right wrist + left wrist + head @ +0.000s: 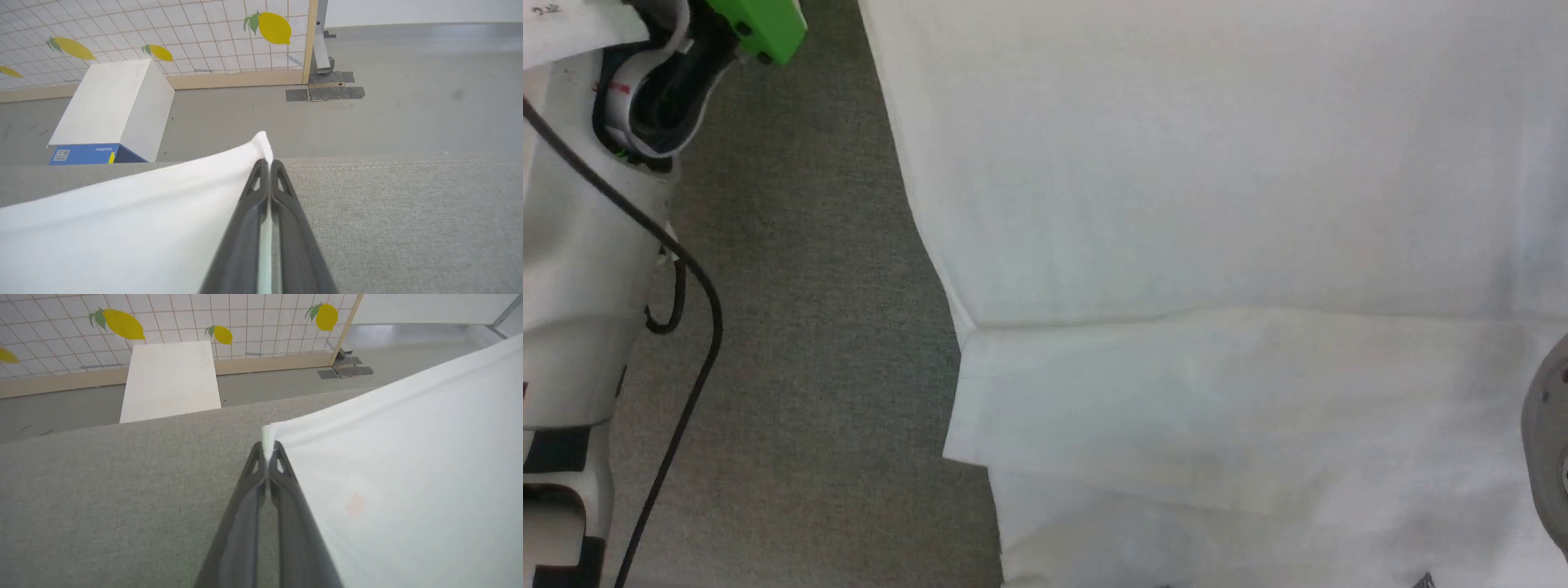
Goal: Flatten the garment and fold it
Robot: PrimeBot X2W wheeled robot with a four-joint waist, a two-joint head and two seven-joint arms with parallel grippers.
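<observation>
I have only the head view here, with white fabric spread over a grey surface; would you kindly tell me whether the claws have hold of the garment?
Observer: Yes. In the left wrist view the left claw is shut on a corner of the garment.
Operator: Thank you. And the other one?
Observer: The right claw is shut on a garment corner too, with white fabric pinched between its fingers.
Operator: Is anything standing beyond the work surface?
Observer: A white box stands on the floor in front of a lemon-printed panel.
</observation>
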